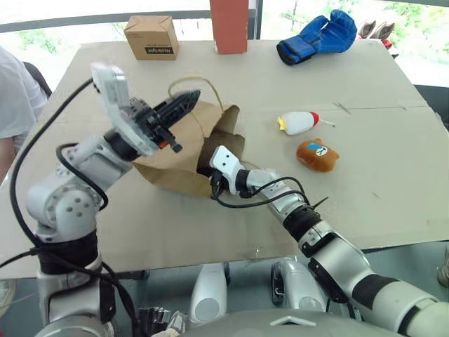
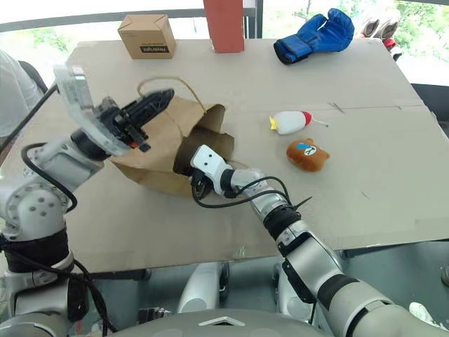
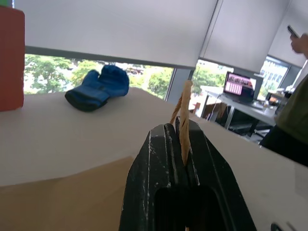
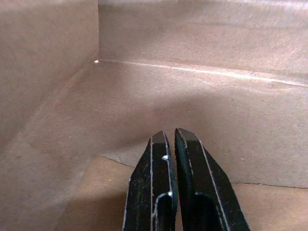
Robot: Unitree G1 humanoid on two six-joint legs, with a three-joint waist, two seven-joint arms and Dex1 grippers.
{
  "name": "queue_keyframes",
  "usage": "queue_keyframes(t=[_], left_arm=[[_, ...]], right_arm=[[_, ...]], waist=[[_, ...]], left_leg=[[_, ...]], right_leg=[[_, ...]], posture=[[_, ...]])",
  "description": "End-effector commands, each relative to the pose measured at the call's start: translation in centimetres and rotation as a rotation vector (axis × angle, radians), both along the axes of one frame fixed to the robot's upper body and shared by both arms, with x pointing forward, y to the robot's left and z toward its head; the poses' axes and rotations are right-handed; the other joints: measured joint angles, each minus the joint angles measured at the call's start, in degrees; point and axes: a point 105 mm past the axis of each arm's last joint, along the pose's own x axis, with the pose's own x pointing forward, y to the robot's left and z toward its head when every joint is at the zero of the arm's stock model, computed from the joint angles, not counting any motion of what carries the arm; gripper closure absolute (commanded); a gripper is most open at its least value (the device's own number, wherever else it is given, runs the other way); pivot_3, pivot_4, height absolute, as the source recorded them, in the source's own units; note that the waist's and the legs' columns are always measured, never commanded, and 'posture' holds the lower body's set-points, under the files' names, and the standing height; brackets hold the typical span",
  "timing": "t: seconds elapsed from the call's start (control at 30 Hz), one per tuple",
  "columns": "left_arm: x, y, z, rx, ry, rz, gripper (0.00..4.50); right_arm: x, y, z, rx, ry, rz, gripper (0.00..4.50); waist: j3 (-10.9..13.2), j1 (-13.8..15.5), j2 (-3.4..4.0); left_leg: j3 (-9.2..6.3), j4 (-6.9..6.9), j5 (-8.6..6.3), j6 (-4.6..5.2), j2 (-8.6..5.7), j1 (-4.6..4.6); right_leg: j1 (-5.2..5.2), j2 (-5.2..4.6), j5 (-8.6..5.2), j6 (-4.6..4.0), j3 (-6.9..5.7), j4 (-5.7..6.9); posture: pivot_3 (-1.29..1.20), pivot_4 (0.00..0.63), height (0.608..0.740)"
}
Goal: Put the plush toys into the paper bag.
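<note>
Plush toys (image 1: 309, 139) lie on the table (image 1: 393, 196), outside the paper bag (image 1: 179, 151). Left gripper (image 3: 184, 139) pinches a handle (image 3: 183, 108); right gripper (image 4: 168, 139), clenched empty, reaches inside. Lifting harder might tear the handle.

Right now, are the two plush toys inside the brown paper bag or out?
Out: white oval toy and brown bear head lie on the table beside the paper bag.

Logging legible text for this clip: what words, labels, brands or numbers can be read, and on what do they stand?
Black label on the small brown cardboard box at the table's far edge: printed lettering, too small to read.
Lit laptop screen in the room behind: rows of content, too blurred to read.
Brown kraft paper bag, red upright block, blue boxing glove: no text visible.
</note>
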Motion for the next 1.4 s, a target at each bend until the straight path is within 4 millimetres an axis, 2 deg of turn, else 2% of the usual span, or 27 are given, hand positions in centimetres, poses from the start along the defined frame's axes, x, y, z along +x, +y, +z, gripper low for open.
queue_keyframes(t=[0.03,0.07,0.17,0.23,0.3,0.4,0.5,0.6,0.67,0.7,0.77,0.83,0.87,0.93,1.0,1.07,1.2,1.27,1.33,1.4], left_arm=[[-0.9,-0.1,0.5,0.048,-0.078,-0.043,4.5],[-0.9,0.0,0.3,0.048,-0.077,-0.048,4.5],[-0.4,0.5,-0.2,0.055,-0.086,-0.046,4.5],[0.0,0.7,-0.3,0.058,-0.092,-0.042,4.5],[0.3,0.7,-0.5,0.062,-0.099,-0.036,4.5],[0.6,0.8,-0.8,0.066,-0.107,-0.018,4.5],[0.8,0.7,-0.5,0.042,-0.123,-0.01,4.5],[1.0,0.4,-0.2,0.026,-0.138,-0.015,4.5],[1.2,0.3,-0.2,0.026,-0.142,-0.017,4.5],[1.2,0.2,-0.1,0.025,-0.144,-0.02,4.5],[1.1,0.1,0.0,0.022,-0.15,-0.022,4.5],[1.1,0.1,0.1,0.014,-0.152,-0.024,4.5],[1.1,0.1,0.2,0.002,-0.15,-0.026,4.5],[0.9,0.2,0.3,-0.021,-0.144,-0.037,4.5],[0.3,-0.1,0.3,-0.039,-0.126,-0.088,4.5],[-0.1,-0.5,0.4,-0.05,-0.114,-0.132,4.5],[-0.5,-1.2,0.5,-0.061,-0.098,-0.185,4.5],[-0.5,-1.6,0.6,-0.066,-0.092,-0.207,4.5],[-0.3,-2.1,0.9,-0.072,-0.096,-0.222,4.5],[-0.1,-2.4,1.3,-0.086,-0.1,-0.228,4.5]], right_arm=[[-0.6,-1.4,3.4,0.061,-0.039,0.04,3.54],[-0.7,-2.0,4.7,0.093,-0.044,0.028,3.33],[-1.0,-5.4,8.2,0.112,-0.121,-0.058,2.14],[-1.7,-7.5,9.5,0.09,-0.124,-0.104,1.31],[-2.3,-9.6,10.2,0.056,-0.112,-0.166,0.29],[-0.9,-14.0,10.9,-0.06,-0.136,-0.431,0.29],[0.2,-18.3,9.8,-0.162,-0.075,-0.635,0.29],[1.5,-22.9,6.1,-0.336,0.034,-0.841,0.29],[1.7,-24.4,4.3,-0.423,0.073,-0.881,0.29],[1.7,-24.7,3.8,-0.457,0.075,-0.88,0.51],[1.7,-24.7,3.5,-0.463,0.078,-0.869,1.08],[1.8,-24.5,3.6,-0.449,0.074,-0.861,1.97],[1.8,-24.5,3.8,-0.443,0.063,-0.854,2.56],[1.6,-23.8,4.9,-0.394,0.011,-0.813,3.5],[0.2,-19.7,8.7,-0.245,-0.187,-0.569,4.37],[-0.9,-17.1,10.7,-0.172,-0.29,-0.43,4.45],[-0.8,-13.7,11.8,-0.161,-0.411,-0.307,4.45],[-0.1,-11.2,11.4,-0.209,-0.5,-0.236,4.45],[0.1,-7.9,10.4,-0.275,-0.598,-0.104,4.45],[-0.1,-5.8,8.9,-0.329,-0.632,0.013,4.45]], waist=[[0.03,0.09,0.02],[0.06,0.11,0.05],[0.1,-0.04,0.11],[0.12,0.14,0.13],[0.12,0.11,0.12],[0.13,0.02,0.14],[0.13,0.04,0.14],[0.12,0.18,0.12],[0.14,0.17,0.11],[0.14,0.11,0.1],[0.15,-0.24,0.11],[0.15,-0.26,0.09],[0.15,-0.26,0.09],[0.15,-0.22,0.09],[0.23,-0.23,0.08],[0.29,-0.37,0.12],[0.3,-0.36,0.11],[0.3,-0.31,0.1],[0.31,-0.36,0.1],[0.31,-0.3,0.09]], left_leg=[[0.01,-0.01,0.04,0.06,-0.01,-0.07],[0.04,-0.01,0.05,0.08,-0.01,-0.09],[0.08,-0.1,0.02,0.05,-0.01,-0.19],[0.08,-0.23,0.02,0.04,-0.01,-0.2],[0.08,-0.32,0.02,0.05,-0.01,-0.16],[0.09,-0.39,0.02,0.04,0.0,-0.16],[0.14,-0.39,0.02,0.04,0.0,-0.17],[0.18,-0.39,0.02,0.05,-0.01,-0.18],[0.2,-0.39,0.02,0.05,-0.01,-0.21],[0.23,-0.39,0.02,0.05,-0.02,-0.22],[0.28,-0.39,0.01,0.07,-0.02,-0.23],[0.26,-0.41,0.01,0.07,-0.01,-0.22],[0.24,-0.43,0.01,0.08,0.0,-0.22],[0.23,-0.44,0.01,0.08,0.0,-0.22],[0.24,-0.44,0.01,0.08,0.0,-0.23],[0.24,-0.44,0.01,0.08,0.0,-0.24],[0.19,-0.44,0.01,0.08,0.1,-0.21],[0.2,-0.43,0.01,0.07,0.1,-0.2],[0.21,-0.42,0.02,0.07,0.1,-0.2],[0.2,-0.42,0.02,0.07,0.1,-0.21]], right_leg=[[-0.05,-0.02,0.0,0.0,0.0,-0.03],[-0.06,-0.03,0.0,0.0,0.02,-0.04],[-0.19,-0.03,0.0,0.0,0.05,-0.12],[-0.24,-0.02,-0.01,0.0,0.05,-0.14],[-0.24,0.0,-0.02,0.0,0.05,-0.19],[-0.29,0.0,-0.04,-0.02,0.04,-0.22],[-0.32,-0.01,-0.05,-0.01,0.06,-0.23],[-0.32,-0.03,-0.08,0.03,0.06,-0.29],[-0.31,-0.04,-0.08,0.03,0.06,-0.36],[-0.32,-0.05,-0.08,0.04,0.09,-0.4],[-0.33,-0.04,-0.08,0.04,0.14,-0.43],[-0.33,0.0,-0.14,0.15,0.16,-0.42],[-0.33,0.02,-0.15,0.17,0.16,-0.42],[-0.34,0.02,-0.16,0.18,0.16,-0.43],[-0.34,0.02,-0.17,0.2,0.16,-0.44],[-0.36,0.03,-0.18,0.22,0.17,-0.45],[-0.36,0.14,-0.18,0.23,0.17,-0.44],[-0.35,0.14,-0.18,0.22,0.15,-0.45],[-0.34,0.14,-0.17,0.22,0.15,-0.46],[-0.34,0.14,-0.17,0.22,0.16,-0.46]], posture=[[0.0,0.15,0.714],[0.0,0.15,0.714],[0.0,0.15,0.714],[0.0,0.15,0.714],[0.0,0.15,0.714],[0.0,0.15,0.714],[0.0,0.15,0.714],[0.0,0.15,0.714],[0.0,0.15,0.714],[0.0,0.15,0.714],[0.0,0.15,0.714],[0.0,0.15,0.714],[0.0,0.15,0.714],[0.0,0.15,0.714],[0.0,0.15,0.714],[0.0,0.15,0.714],[0.0,0.15,0.714],[0.0,0.15,0.714],[0.0,0.15,0.714],[0.0,0.15,0.714]])
